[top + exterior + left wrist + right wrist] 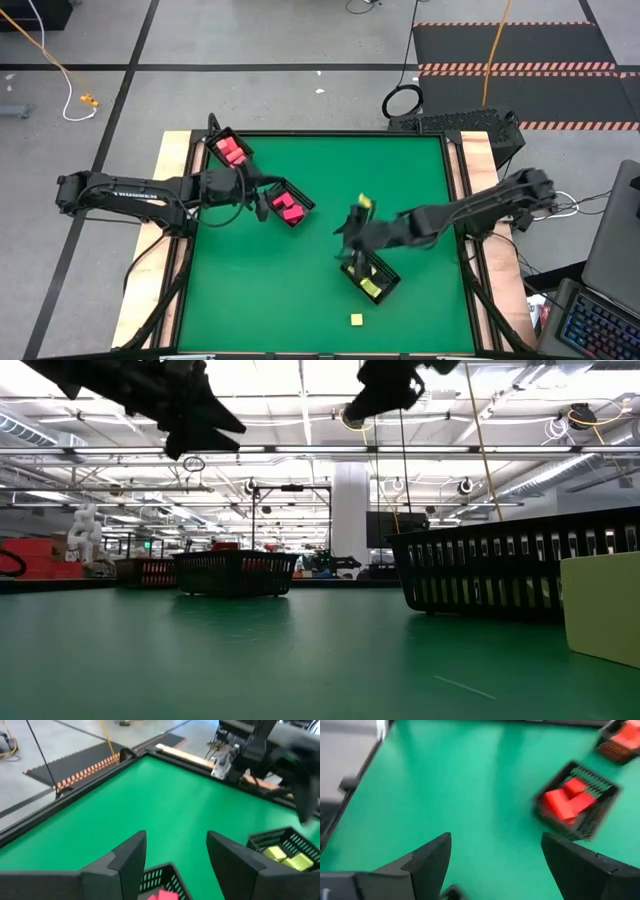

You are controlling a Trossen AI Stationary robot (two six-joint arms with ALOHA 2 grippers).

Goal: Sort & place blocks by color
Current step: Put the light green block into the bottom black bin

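Two black trays hold red blocks: one (pixel 290 205) mid-table, also in the right wrist view (pixel 575 802), and one (pixel 230 150) at the far left corner. A third tray (pixel 370 278) holds yellow blocks (pixel 285 856). One yellow block (pixel 356 319) lies on the mat near the near edge, large in the low view (pixel 600 605). A small yellow piece (pixel 365 202) shows beside the right arm; whether it lies on the mat I cannot tell. My left gripper (pixel 175 837) hangs open above the mid-table red tray. My right gripper (pixel 495 840) is open and empty, raised above the yellow tray's far end.
The green mat (pixel 320 170) is framed by a black rail with wooden strips left and right. Both arms hang above the mat in the low view, the left (pixel 195 415) and the right (pixel 385 390). Bare mat lies between the trays and along the far edge.
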